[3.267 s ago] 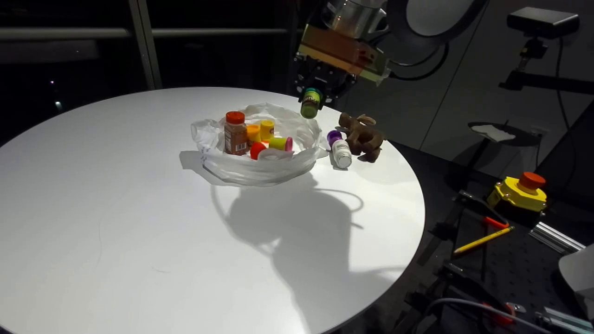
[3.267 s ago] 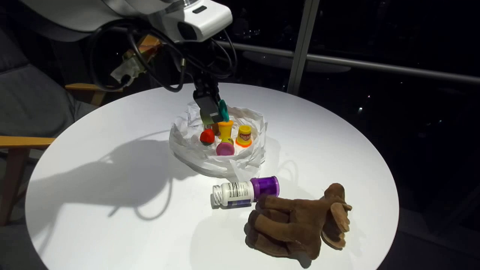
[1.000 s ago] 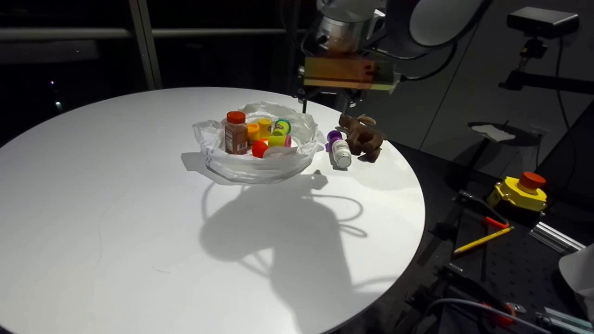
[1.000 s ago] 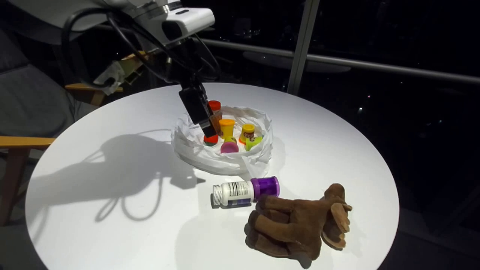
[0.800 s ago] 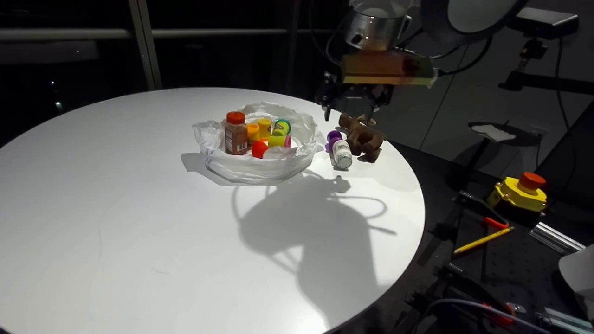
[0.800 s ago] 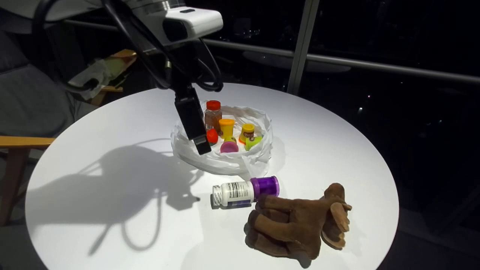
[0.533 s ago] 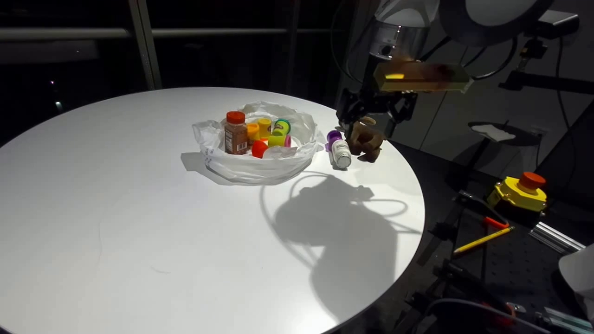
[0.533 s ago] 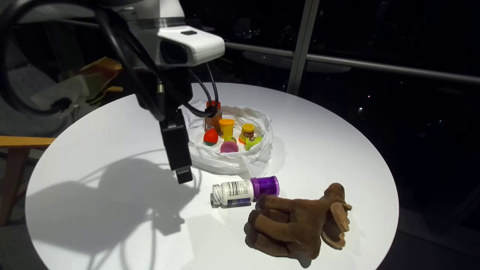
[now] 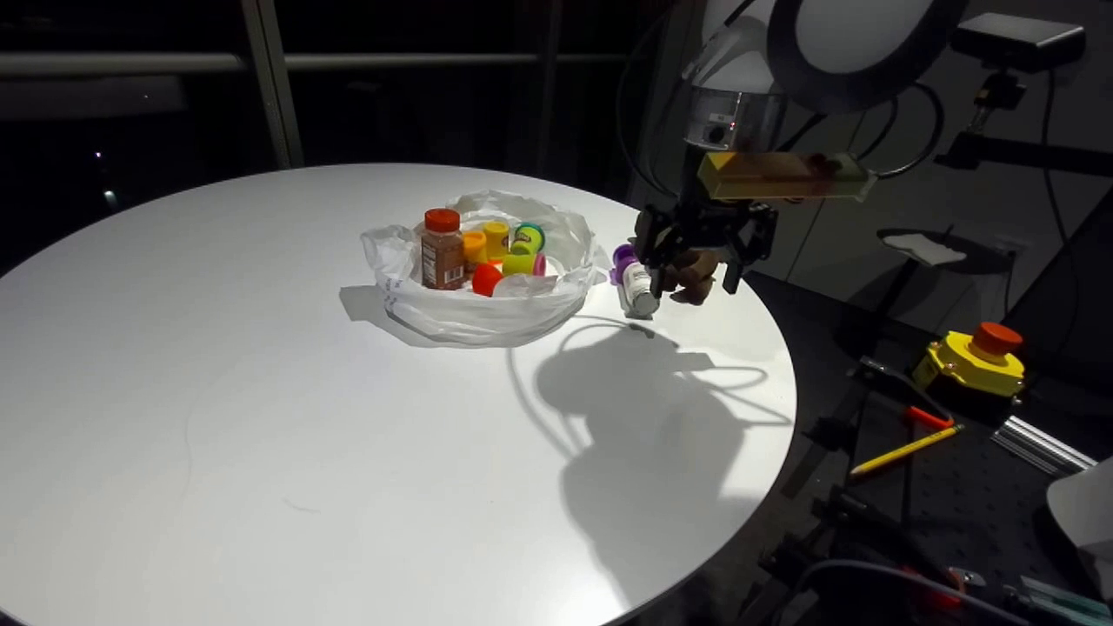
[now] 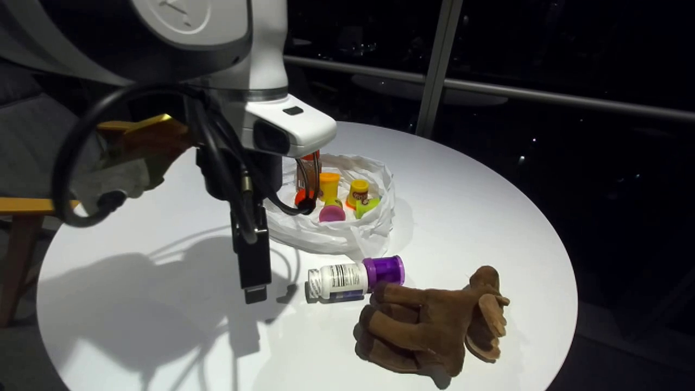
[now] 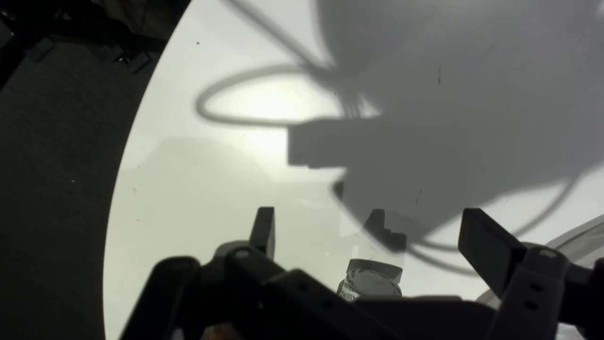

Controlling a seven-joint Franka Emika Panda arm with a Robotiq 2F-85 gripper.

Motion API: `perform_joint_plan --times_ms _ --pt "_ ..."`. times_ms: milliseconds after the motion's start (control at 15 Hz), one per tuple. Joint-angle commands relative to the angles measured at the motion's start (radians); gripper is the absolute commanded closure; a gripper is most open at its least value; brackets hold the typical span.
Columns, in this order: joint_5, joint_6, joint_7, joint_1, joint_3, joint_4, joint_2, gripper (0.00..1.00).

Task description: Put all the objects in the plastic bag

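Observation:
The white, wrinkled plastic bag [image 9: 487, 322] lies spread on the round table. Inside it are the red-lidded jar [image 9: 443, 256], a red piece [image 9: 485, 279], a green tub [image 9: 527, 239], a pink-ended tub [image 10: 332, 213] and orange and yellow tubs [image 10: 358, 190]. Outside the bag, a white bottle [image 10: 343, 279] lies on its side against a purple container [image 10: 385, 270]. The brown plush toy [image 10: 434, 326] touches these. My gripper [image 11: 368, 224] stands open and empty above the table, by the bottle's cap end. In the wrist view only that cap [image 11: 373, 281] shows, partly behind the gripper's body.
The white table [image 9: 261, 435] has its curved edge close to the gripper's side. Beyond it, off the table, sit a yellow box with a red button [image 9: 972, 361] and a pencil [image 9: 907, 449]. A chair arm [image 10: 32, 206] stands beside the table.
The green tub, earlier held over the bag, now lies in it, let go. My opened gripper has moved away from the bag and down beside the white bottle. The bottle and plush toy stayed put.

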Motion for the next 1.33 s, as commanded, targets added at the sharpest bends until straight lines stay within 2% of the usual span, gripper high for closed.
perform_joint_plan --times_ms 0,200,467,933,1067,1267 --pt "-0.066 0.015 0.087 -0.038 0.008 0.063 0.047 0.00" --pt "-0.158 0.038 0.203 -0.027 -0.019 0.102 0.087 0.00" --pt "-0.226 0.046 0.314 -0.014 -0.038 0.165 0.166 0.00" --pt "-0.224 0.039 0.385 0.010 -0.090 0.269 0.296 0.00" --pt "-0.221 0.041 0.396 0.017 -0.110 0.293 0.329 0.26" --pt "-0.204 0.038 0.375 0.013 -0.112 0.315 0.362 0.54"
